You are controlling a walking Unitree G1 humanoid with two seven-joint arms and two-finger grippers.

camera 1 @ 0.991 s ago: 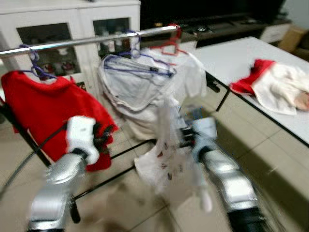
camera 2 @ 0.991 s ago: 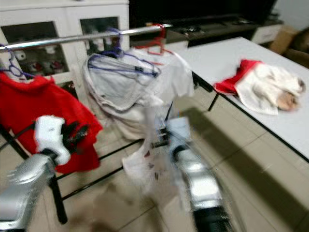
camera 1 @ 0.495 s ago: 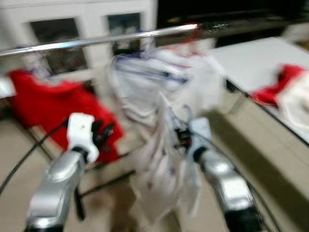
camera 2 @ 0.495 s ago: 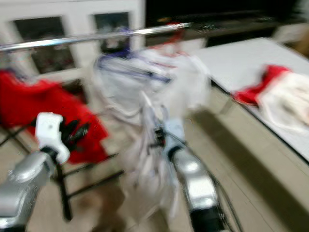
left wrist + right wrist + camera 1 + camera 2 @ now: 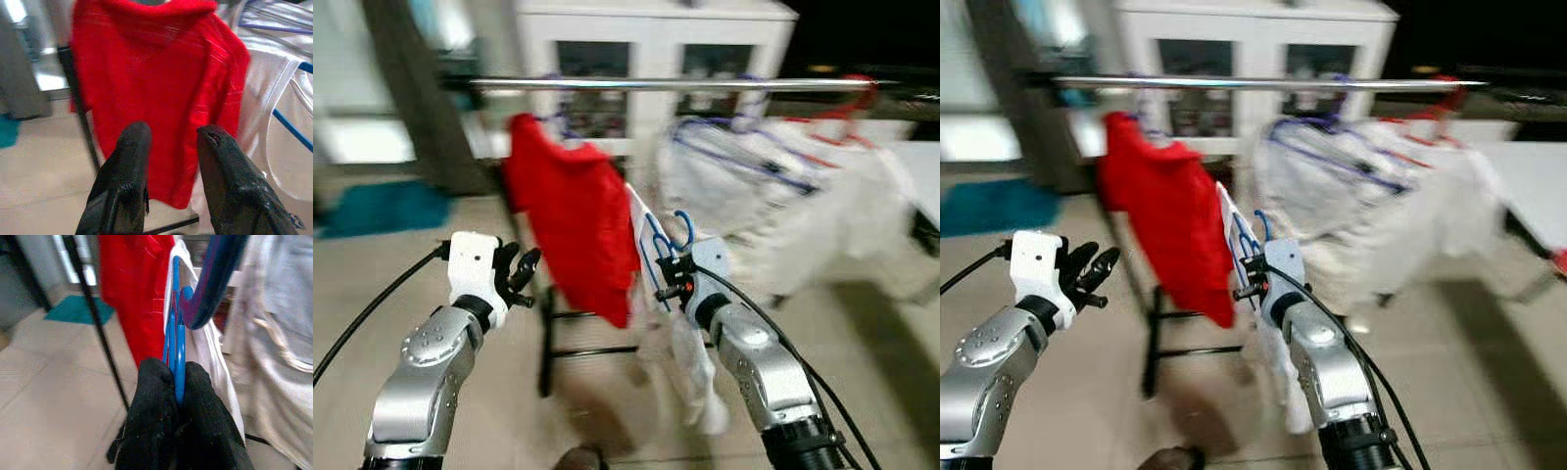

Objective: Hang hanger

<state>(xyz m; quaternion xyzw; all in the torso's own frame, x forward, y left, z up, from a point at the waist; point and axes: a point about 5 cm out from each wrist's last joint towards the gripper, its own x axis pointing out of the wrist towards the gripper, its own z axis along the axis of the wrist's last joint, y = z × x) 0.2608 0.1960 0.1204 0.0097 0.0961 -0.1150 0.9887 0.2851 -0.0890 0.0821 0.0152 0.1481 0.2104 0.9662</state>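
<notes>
A blue hanger (image 5: 664, 241) carrying a white garment (image 5: 692, 364) is pinched in my right gripper (image 5: 666, 282), which is shut on the hanger's neck (image 5: 177, 333) below the hook. The hanger sits below and in front of the silver rail (image 5: 685, 85), just right of the hanging red shirt (image 5: 573, 215). My left gripper (image 5: 521, 274) is open and empty, held up to the left of the red shirt (image 5: 156, 73), with its fingers (image 5: 129, 147) apart.
White clothes on purple hangers (image 5: 783, 206) hang along the rail's right part. The rack's black upright (image 5: 546, 333) stands under the red shirt. A white cabinet (image 5: 646, 39) is behind the rail, and a teal mat (image 5: 382, 206) lies on the floor at left.
The camera has swung left, so the table and its clothes have mostly left the picture. The right gripper still holds the hanger with the white garment. The left arm has swung left too.
</notes>
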